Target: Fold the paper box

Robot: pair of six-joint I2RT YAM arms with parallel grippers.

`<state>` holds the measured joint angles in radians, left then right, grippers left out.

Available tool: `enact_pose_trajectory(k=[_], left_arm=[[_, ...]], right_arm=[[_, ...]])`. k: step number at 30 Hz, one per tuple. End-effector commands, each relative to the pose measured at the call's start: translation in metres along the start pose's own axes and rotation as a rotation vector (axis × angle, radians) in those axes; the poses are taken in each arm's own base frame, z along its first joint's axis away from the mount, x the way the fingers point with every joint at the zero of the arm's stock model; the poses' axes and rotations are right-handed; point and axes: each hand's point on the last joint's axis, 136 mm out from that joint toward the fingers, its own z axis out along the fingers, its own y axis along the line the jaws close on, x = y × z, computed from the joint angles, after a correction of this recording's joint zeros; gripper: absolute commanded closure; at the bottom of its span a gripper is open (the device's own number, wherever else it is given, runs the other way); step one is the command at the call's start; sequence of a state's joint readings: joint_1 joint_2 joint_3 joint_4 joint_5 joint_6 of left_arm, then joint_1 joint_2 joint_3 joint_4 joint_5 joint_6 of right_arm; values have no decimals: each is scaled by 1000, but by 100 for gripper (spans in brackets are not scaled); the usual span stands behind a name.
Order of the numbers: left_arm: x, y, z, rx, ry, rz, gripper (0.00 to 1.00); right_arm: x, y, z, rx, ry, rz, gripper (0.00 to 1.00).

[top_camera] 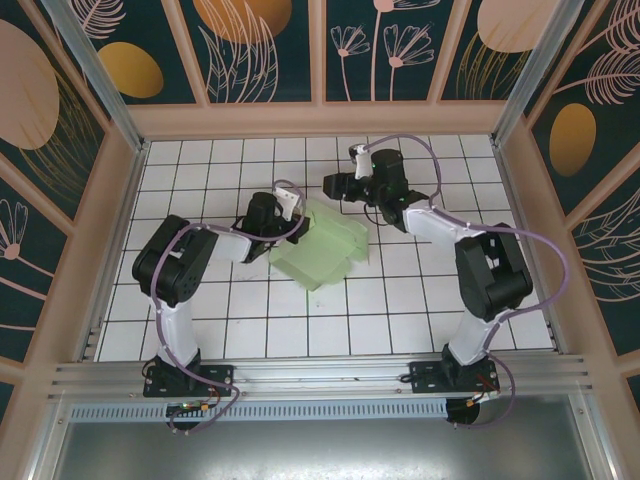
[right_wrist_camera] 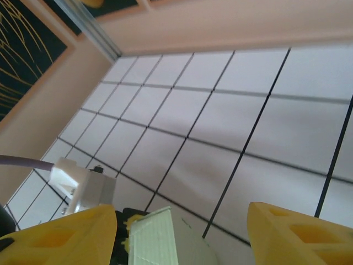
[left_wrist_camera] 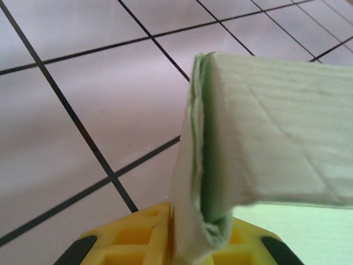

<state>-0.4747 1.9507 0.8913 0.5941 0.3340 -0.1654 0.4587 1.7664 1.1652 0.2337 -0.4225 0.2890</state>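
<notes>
The paper box [top_camera: 322, 247], a pale mint-green card piece with raised flaps, lies on the tiled floor in the middle of the top view. My left gripper [top_camera: 296, 216] is at the box's left far edge. In the left wrist view its yellow fingers [left_wrist_camera: 129, 237] are shut on a folded double layer of the paper box [left_wrist_camera: 265, 138], which stands upright between them. My right gripper [top_camera: 331, 186] hovers just beyond the box's far side, open. Its yellow fingers [right_wrist_camera: 66, 237] stand wide apart with nothing between them, and a box flap [right_wrist_camera: 157, 237] shows below them.
White tiled floor [top_camera: 240, 320] with black grid lines stretches around the box. Beige walls [top_camera: 320, 120] and a metal frame enclose it on the far, left and right sides. The left arm's white wrist part [right_wrist_camera: 83, 185] shows close to the right gripper's left finger.
</notes>
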Motion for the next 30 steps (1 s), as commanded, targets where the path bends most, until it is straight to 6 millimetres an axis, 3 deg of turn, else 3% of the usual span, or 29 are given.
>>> enact_pose_trajectory(k=[1,4,10,21,27,30], left_arm=[[-5,-9,-2,-19,-19,75,88],[1,-11,2,-20,-6,71,95],[1,-17,-2,-1,-25,79,96],[7,-18,0,9,-18,91,95],[10,-14,3,-6,-12,82,93],[11,-12,6,-11,-13,70,85]], right_arm=[[8,10,8,-80,75,69,37],[18,11,16,-109,110,97,37],[43,10,30,-133,189,127,39],[78,-11,50,-75,306,122,40],[102,-30,49,5,360,106,45],[110,-33,46,15,376,104,48]])
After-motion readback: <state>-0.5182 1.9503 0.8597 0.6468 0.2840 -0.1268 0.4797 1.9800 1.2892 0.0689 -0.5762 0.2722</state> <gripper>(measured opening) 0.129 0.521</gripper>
